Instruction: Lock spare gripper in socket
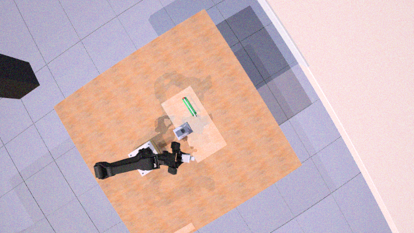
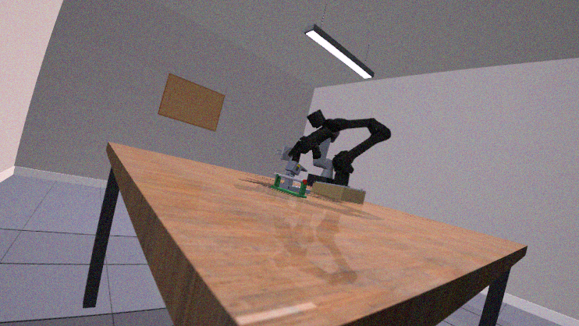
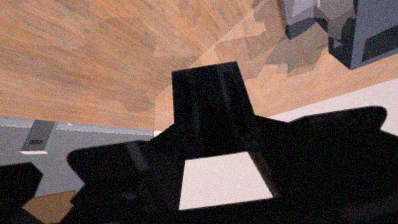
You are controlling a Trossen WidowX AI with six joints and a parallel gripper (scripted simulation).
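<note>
The lock pin (image 1: 189, 107) (image 2: 289, 178), a pale rod with a red head, lies across the green rack (image 2: 302, 190). The grey socket mount (image 1: 183, 131) (image 2: 292, 166) (image 3: 378, 31) stands between the rack and the arm; its dark opening faces up in the top view and no pin shows through it. My gripper (image 1: 182, 158) is shut on the spare gripper (image 1: 186, 158) (image 2: 285, 153), a pale grey block with a small end piece. It is held in the air beside the mount, apart from it. The wrist view shows mostly black gripper parts; the grip itself is hidden there.
The arm's base stands on a pale plate (image 1: 134, 154) on a tan block (image 2: 327, 191), close to the mount. A lighter rectangle (image 1: 212, 144) lies on the wooden table (image 1: 115, 95) (image 2: 194, 194) under the rack. Arm shadows fall across the table.
</note>
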